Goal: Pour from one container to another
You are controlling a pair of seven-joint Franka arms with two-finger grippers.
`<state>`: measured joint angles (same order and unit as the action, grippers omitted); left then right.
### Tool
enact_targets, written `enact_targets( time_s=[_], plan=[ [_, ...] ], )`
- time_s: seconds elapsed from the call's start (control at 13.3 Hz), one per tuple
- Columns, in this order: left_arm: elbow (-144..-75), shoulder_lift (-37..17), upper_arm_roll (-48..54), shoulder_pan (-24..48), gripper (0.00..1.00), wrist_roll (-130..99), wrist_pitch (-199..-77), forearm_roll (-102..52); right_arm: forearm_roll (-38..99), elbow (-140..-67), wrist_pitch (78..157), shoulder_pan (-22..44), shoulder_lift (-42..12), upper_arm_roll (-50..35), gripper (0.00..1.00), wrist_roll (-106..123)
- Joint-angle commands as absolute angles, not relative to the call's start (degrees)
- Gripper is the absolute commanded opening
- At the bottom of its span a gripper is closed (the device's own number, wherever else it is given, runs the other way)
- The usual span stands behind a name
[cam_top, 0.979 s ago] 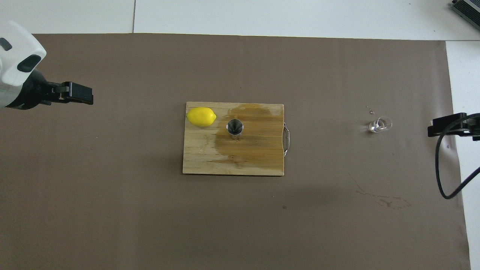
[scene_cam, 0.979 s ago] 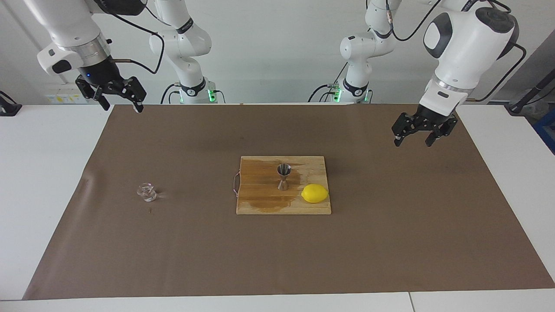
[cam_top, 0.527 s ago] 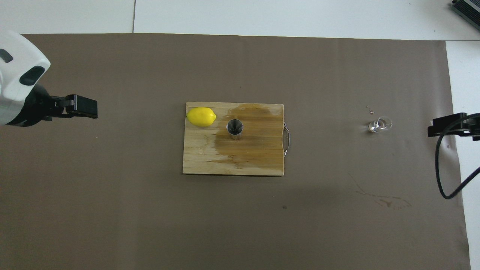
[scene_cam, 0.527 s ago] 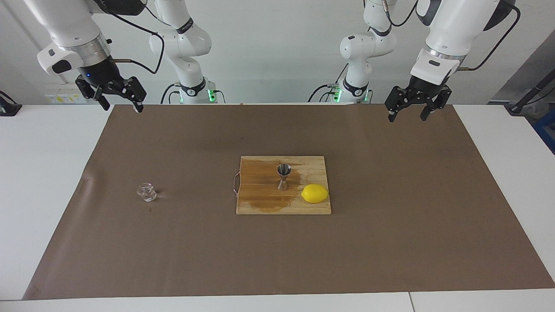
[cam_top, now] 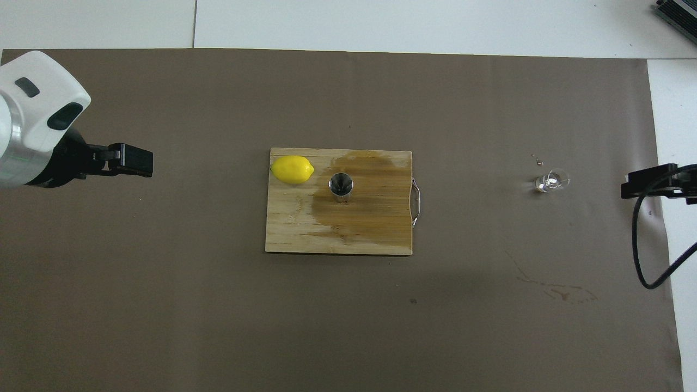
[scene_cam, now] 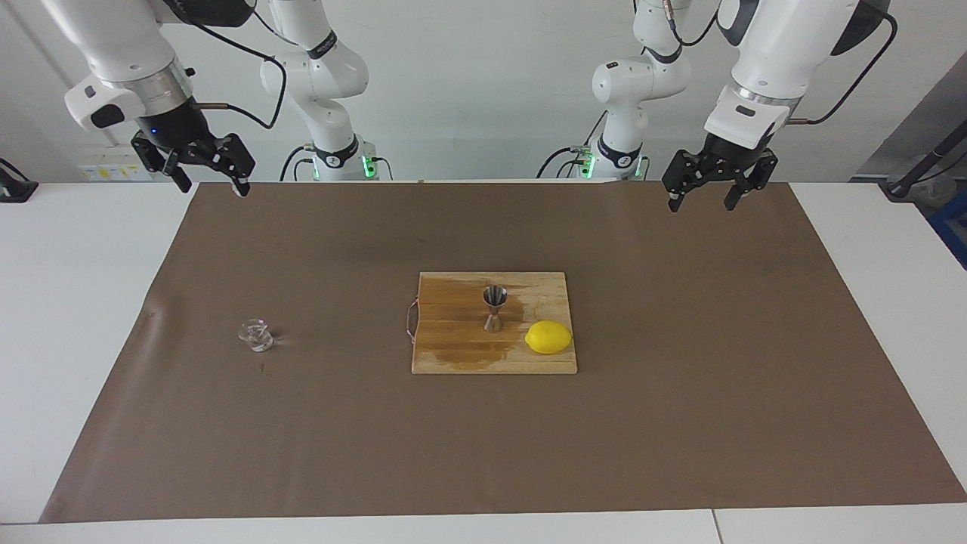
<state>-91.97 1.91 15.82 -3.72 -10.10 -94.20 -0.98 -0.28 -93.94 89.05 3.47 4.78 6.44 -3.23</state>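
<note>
In the facing view, the right gripper [scene_cam: 205, 177] comes first: it hangs in the air over the robots' edge of the brown paper sheet [scene_cam: 680, 423] at the right arm's end of the table, its black fingers spread wide apart and holding nothing.

Next comes the small squat clear glass vessel [scene_cam: 256, 335], on the paper toward the right arm's end of the table, well apart from the board. It stands upright on its base, its mouth facing up. Nothing touches it.

In the middle of the paper lies the rectangular wooden cutting board [scene_cam: 453, 359], its long side running between the two arms' ends of the table and a thin metal handle on the short edge toward the right arm's end. A dark wet stain covers much of that half of the board.

On the board stands the shiny steel hourglass-shaped jigger [scene_cam: 494, 308], upright, its long axis vertical and an open cone facing up, at the edge of the stain.

Just beside the jigger, a little farther from the robots and toward the left arm's end, the yellow lemon [scene_cam: 548, 337] lies on its side, its long axis along the board's long side.

Last, the left gripper [scene_cam: 709, 191] hangs over the robots' edge of the paper at the left arm's end, fingers wide apart, empty.
</note>
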Motion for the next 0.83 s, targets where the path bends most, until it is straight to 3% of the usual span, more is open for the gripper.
enact_targets(
  time_s=[0.0, 0.75],
  plan=[
    [-93.0, 2.1, 8.1, 2.0, 1.00, -6.1, -92.2, 0.2, 0.8, -95.4, 89.8, 3.5, 6.1, 6.5, 1.00, -3.8],
    [-91.0, -2.1, 5.4, 1.9, 1.00, -2.1, -89.3, 0.7, 0.8, -95.4, 89.8, 3.5, 6.1, 6.5, 1.00, -3.8]
  ],
)
